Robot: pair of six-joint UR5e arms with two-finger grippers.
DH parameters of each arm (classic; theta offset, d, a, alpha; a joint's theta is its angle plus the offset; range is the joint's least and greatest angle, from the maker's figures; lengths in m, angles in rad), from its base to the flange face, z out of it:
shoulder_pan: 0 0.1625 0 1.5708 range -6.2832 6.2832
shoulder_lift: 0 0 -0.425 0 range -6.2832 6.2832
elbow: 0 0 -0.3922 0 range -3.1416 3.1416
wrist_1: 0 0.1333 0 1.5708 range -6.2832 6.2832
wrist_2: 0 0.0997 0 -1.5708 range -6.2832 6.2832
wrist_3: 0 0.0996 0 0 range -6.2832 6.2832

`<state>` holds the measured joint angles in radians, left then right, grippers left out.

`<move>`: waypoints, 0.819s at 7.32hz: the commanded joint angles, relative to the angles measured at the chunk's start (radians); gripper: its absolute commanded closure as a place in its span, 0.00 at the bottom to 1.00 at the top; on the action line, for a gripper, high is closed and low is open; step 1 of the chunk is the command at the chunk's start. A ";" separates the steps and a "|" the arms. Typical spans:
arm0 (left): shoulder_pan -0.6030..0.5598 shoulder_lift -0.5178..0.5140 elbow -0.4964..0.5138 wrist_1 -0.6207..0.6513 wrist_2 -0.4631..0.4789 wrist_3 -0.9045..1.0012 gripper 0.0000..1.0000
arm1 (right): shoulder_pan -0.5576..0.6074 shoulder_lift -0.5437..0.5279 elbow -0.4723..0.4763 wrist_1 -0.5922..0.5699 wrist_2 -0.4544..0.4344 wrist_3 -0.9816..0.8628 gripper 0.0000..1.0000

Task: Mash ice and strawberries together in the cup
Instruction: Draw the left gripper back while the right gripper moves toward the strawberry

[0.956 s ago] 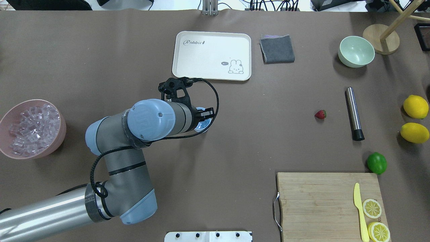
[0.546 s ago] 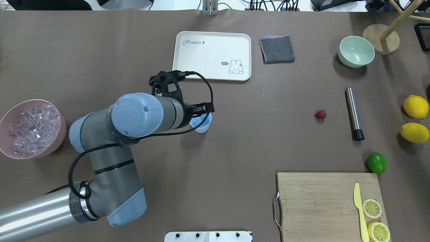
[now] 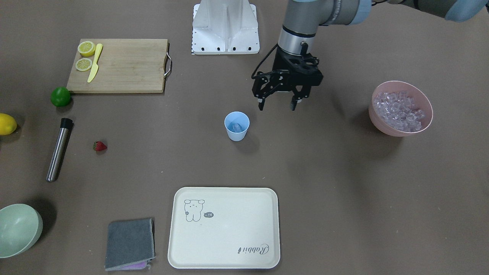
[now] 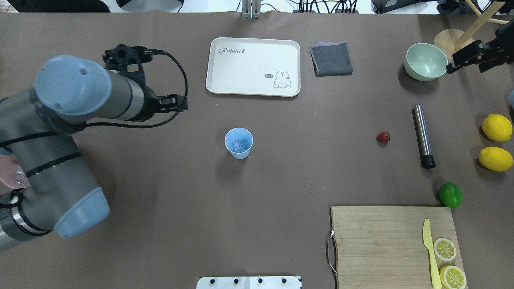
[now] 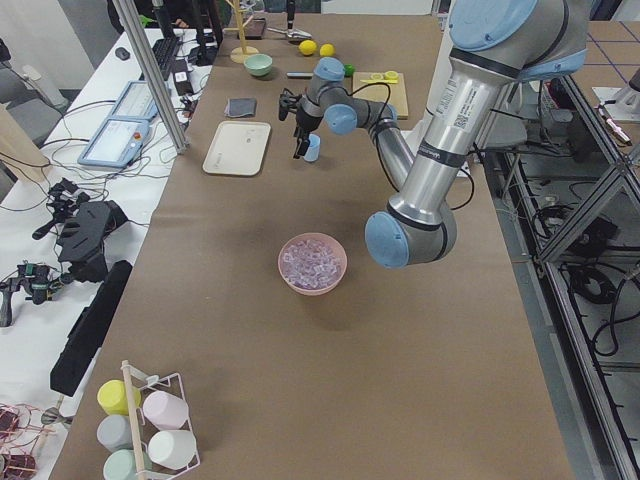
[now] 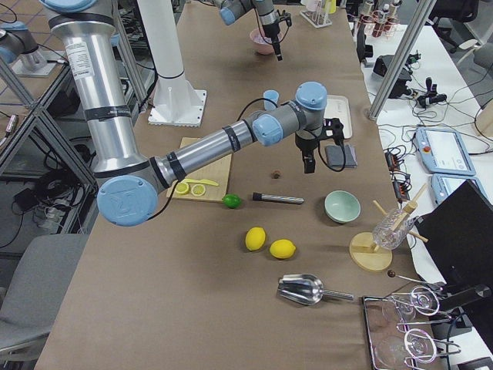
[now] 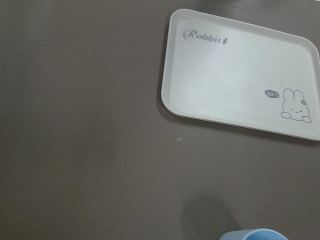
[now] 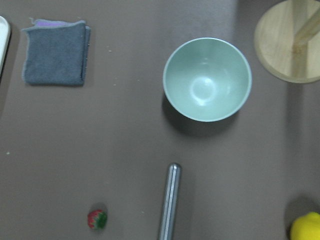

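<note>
The light-blue cup (image 4: 239, 142) stands upright mid-table with ice cubes (image 4: 240, 145) inside; it also shows in the front view (image 3: 237, 126) and at the left wrist view's bottom edge (image 7: 255, 234). My left gripper (image 3: 277, 108) is open and empty, raised beside the cup on the pink-bowl side. The pink bowl (image 3: 395, 129) holds many ice cubes (image 3: 399, 107). The strawberry (image 4: 383, 137) lies on the table to the right, and shows in the right wrist view (image 8: 97, 219). My right gripper (image 4: 466, 66) looks open and empty, high near the pale green bowl (image 4: 425, 61).
A steel muddler (image 4: 422, 135) lies right of the strawberry. A cream tray (image 4: 253, 66) and grey cloth (image 4: 331, 58) are at the back. A lime (image 4: 450, 194), two lemons (image 4: 497, 127) and a cutting board (image 4: 385, 245) with knife are on the right.
My left gripper has pulled away from over the cup towards the left, leaving the cup uncovered with ice in it. My right gripper has come into view at the back right.
</note>
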<state>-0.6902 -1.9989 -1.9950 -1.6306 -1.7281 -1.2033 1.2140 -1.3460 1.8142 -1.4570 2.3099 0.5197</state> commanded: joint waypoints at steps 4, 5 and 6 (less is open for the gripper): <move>-0.175 0.178 -0.085 0.000 -0.136 0.215 0.02 | -0.273 -0.001 -0.198 0.328 -0.196 0.172 0.00; -0.175 0.175 -0.084 0.000 -0.134 0.215 0.02 | -0.309 0.005 -0.238 0.402 -0.228 0.206 0.00; -0.175 0.172 -0.082 0.000 -0.134 0.215 0.02 | -0.326 0.004 -0.242 0.409 -0.240 0.209 0.00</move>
<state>-0.8641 -1.8239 -2.0785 -1.6306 -1.8616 -0.9892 0.9193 -1.3433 1.6013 -1.0954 2.0933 0.7091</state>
